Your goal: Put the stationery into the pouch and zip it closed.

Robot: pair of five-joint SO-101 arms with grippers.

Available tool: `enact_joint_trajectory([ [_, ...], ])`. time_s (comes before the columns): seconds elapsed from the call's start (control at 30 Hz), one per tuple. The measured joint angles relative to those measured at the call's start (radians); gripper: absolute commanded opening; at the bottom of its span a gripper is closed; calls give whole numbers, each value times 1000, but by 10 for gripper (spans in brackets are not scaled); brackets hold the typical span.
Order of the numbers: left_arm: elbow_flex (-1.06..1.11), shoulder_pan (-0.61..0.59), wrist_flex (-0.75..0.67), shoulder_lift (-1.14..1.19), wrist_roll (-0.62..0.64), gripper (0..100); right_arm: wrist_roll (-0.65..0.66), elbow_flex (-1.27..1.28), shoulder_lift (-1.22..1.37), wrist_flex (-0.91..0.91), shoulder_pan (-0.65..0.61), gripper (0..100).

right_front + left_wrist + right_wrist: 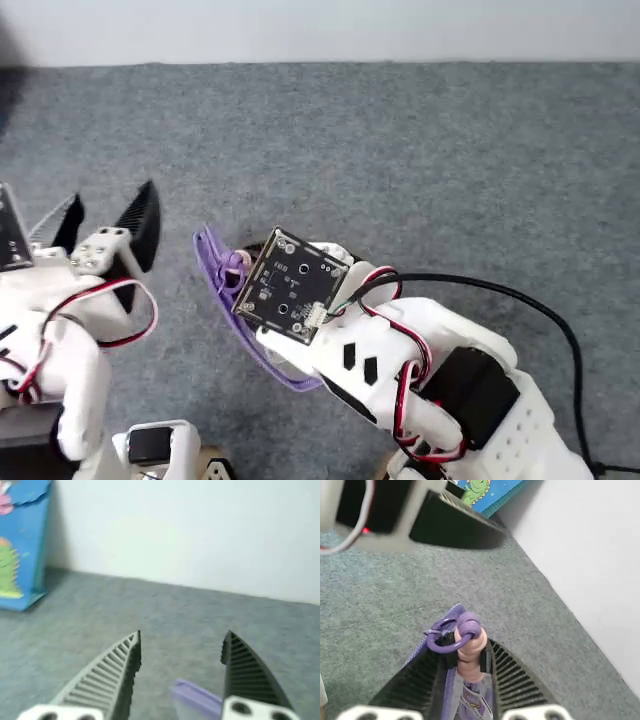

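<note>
1. Pinching the purple pouch (470, 700) between its pressed-together fingers, the right gripper (465, 647) holds it near the middle of the grey mat (420, 150).
2. A purple ring (439, 643) and a pink loop (470, 650) sit at the pouch's far edge, right at the fingertips.
3. The left gripper (110, 195) is spread wide and holds nothing. It hangs just left of the pouch, and one corner of the pouch shows between its fingers.
4. A blue box (20, 545) stands at the far left, against the white wall (190, 530).
</note>
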Motion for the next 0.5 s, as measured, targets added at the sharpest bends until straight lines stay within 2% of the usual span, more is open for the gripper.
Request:
enact_joint_trajectory([
  [0.2, 0, 160, 120, 0, -5, 257, 0, 0, 0, 0, -3, 7],
  [0.33, -3, 170, 209, 0, -78, 247, 2, 0, 0, 0, -6, 7],
  [0.5, -41, 176, 290, -2, -163, 169, 21, 2, 0, 2, 15, 7],
])
